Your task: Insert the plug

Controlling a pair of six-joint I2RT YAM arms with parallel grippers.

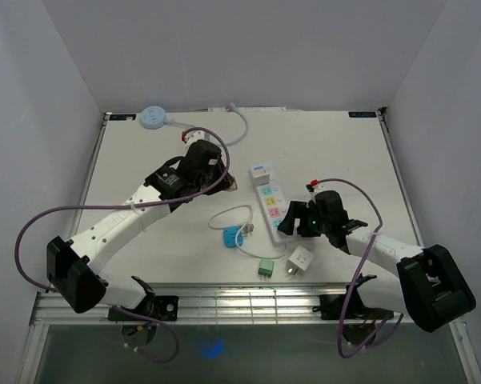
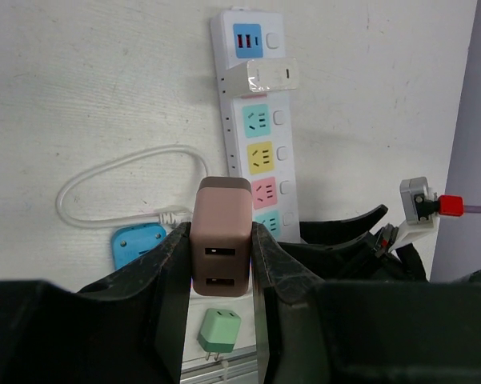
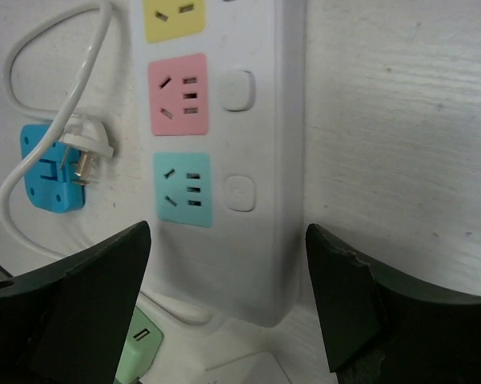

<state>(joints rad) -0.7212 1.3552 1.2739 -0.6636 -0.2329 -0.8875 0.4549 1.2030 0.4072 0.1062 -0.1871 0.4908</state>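
The left gripper (image 2: 220,268) is clenched on the brown plug (image 2: 221,214); the right gripper (image 3: 228,280) is spread wide.
The power strip (image 2: 260,144) lies ahead of the left gripper, a white adapter (image 2: 264,76) in a far socket, its near end between the right jaws.

Surface: white bench (image 1: 344,152)
Centre: long white power strip (image 1: 269,200), coloured sockets
Near edge: blue square adapter (image 1: 231,237), green charger (image 1: 266,267), white cube charger (image 1: 301,261)
Far edge: round pale-blue disc (image 1: 153,117)

No readable text, brand or number in any view. Two dark stickers (image 1: 122,117) on the counter's (image 1: 336,152) far corners; print too small to read.
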